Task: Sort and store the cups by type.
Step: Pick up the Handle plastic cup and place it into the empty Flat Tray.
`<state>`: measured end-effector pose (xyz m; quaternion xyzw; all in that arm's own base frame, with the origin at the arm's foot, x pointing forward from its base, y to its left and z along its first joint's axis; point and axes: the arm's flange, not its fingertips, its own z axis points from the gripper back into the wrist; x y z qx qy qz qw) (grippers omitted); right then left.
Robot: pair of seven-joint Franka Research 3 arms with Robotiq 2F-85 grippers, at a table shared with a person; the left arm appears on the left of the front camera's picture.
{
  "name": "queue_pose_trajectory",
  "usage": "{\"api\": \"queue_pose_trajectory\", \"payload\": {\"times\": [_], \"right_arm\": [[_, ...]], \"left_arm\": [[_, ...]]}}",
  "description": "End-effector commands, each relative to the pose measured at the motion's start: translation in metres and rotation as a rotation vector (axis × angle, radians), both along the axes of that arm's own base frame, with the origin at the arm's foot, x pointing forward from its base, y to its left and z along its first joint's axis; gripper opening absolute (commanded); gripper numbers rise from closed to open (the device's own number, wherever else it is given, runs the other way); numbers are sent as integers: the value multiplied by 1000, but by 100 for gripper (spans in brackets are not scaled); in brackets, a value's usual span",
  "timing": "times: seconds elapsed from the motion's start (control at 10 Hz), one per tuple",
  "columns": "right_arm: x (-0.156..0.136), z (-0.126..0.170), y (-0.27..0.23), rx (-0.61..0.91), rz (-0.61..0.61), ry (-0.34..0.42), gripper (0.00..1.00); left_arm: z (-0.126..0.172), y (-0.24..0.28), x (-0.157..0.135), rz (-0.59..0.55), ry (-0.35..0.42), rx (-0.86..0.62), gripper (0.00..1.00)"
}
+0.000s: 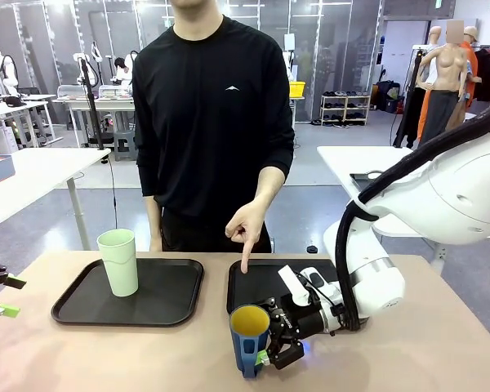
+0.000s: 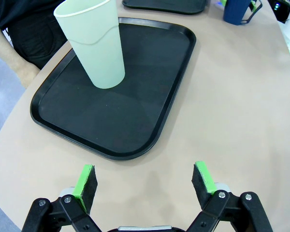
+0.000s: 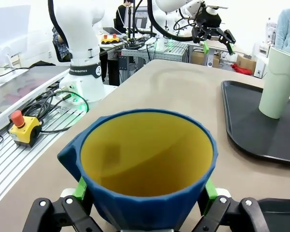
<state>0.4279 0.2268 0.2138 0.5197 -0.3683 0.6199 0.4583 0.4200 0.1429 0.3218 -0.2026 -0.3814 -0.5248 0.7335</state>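
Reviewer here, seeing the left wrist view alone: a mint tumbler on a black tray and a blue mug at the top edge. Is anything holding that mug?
Observer: Not yet. The right end effector is closing on the blue mug, its green pads at the sides.
Operator: What is the person doing?
Observer: Their hand points one finger down at the right tray.
Operator: Where does the mug stand?
Observer: In front of that tray's near edge; whether it touches the table, I cannot tell.
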Motion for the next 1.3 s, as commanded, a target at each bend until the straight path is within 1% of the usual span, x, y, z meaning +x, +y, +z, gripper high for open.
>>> {"api": "queue_pose_trajectory", "payload": {"times": [0.0, 0.1, 0.2, 0.3, 0.4, 0.5, 0.6, 0.7, 0.8, 1.0, 1.2], "right_arm": [[4, -1, 4, -41, 16, 4, 80], [5, -1, 4, -47, 16, 4, 80], [5, -2, 4, -51, 19, 7, 61], [6, -1, 5, -43, 17, 7, 79], [6, 0, 5, -43, 17, 8, 42], [7, 5, 4, -20, 7, 10, 42], [10, 15, -3, -11, -6, -3, 42], [14, 29, -10, 3, -21, -13, 42], [18, 46, -19, 22, -37, -6, 42], [33, 78, -40, 45, -82, -18, 42], [55, 111, -60, 59, -146, -60, 42]], "left_arm": [[2, 1, 1, -13, -19, -14, 100], [2, 1, 1, -13, -19, -14, 100], [2, 1, 1, -13, -19, -14, 100], [2, 1, 1, -13, -19, -14, 100], [2, 1, 1, -13, -19, -14, 100], [2, 1, 1, -13, -19, -14, 100], [2, 1, 1, -13, -19, -14, 100], [2, 1, 1, -13, -19, -14, 100], [2, 1, 1, -13, -19, -14, 100], [2, 1, 1, -13, -19, -14, 100], [2, 1, 1, -13, -19, -14, 100]]}}
